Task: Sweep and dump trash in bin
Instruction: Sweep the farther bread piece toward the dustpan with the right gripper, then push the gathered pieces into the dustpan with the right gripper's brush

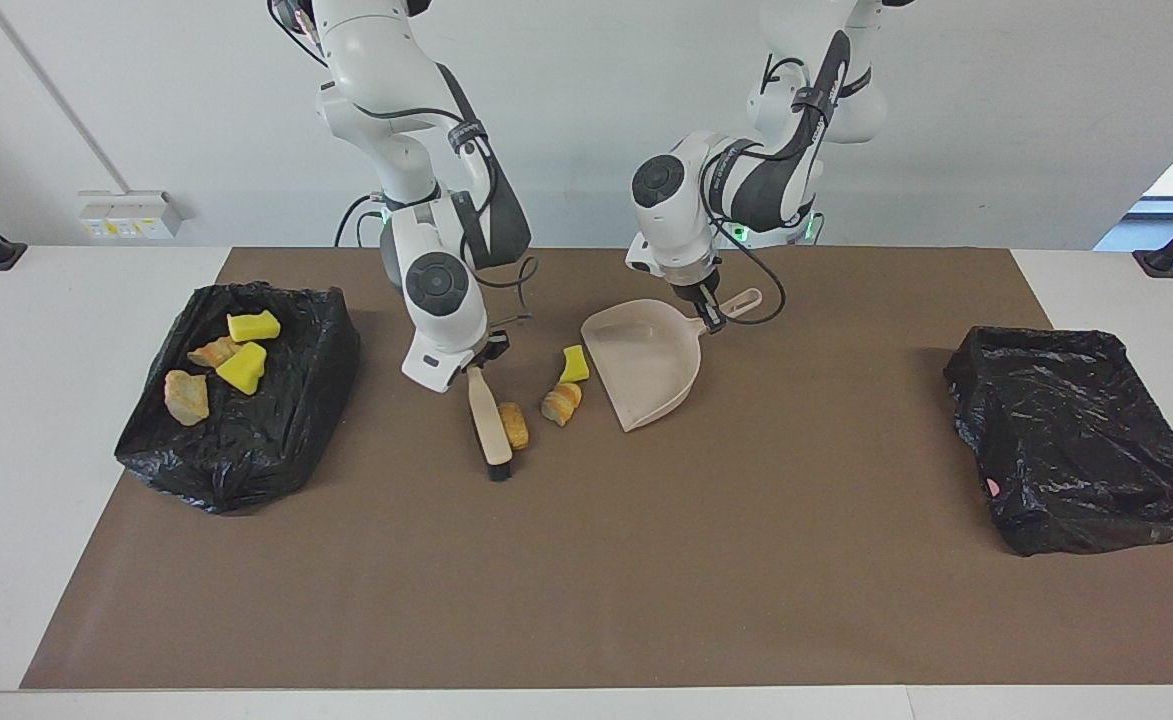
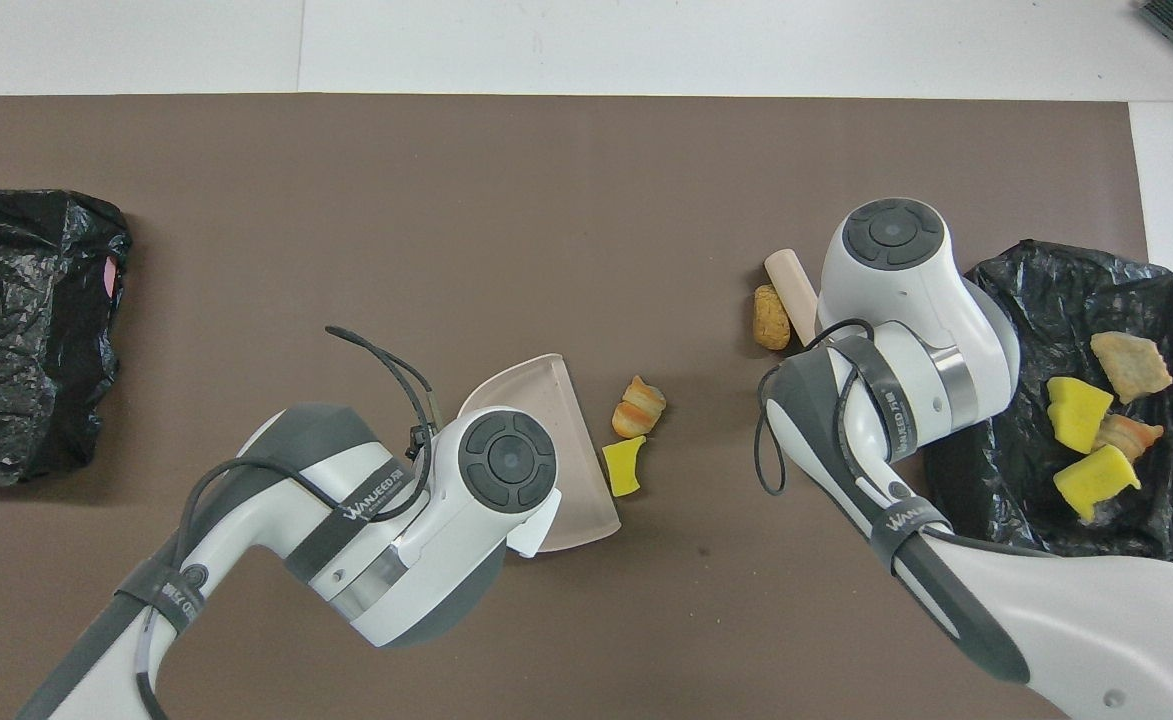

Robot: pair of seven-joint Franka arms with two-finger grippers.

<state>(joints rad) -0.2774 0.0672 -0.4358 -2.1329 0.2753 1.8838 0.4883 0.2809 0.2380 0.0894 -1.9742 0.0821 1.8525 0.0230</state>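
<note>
One brown mat (image 1: 586, 560) on white table (image 1: 46, 330); both grippers clenched, brush (image 1: 488, 420) and dustpan (image 1: 646, 362) gripped.

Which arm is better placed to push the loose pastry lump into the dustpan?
Right: the right hand holds the brush beside the pastry lump; the left hand holds the dustpan.
</note>
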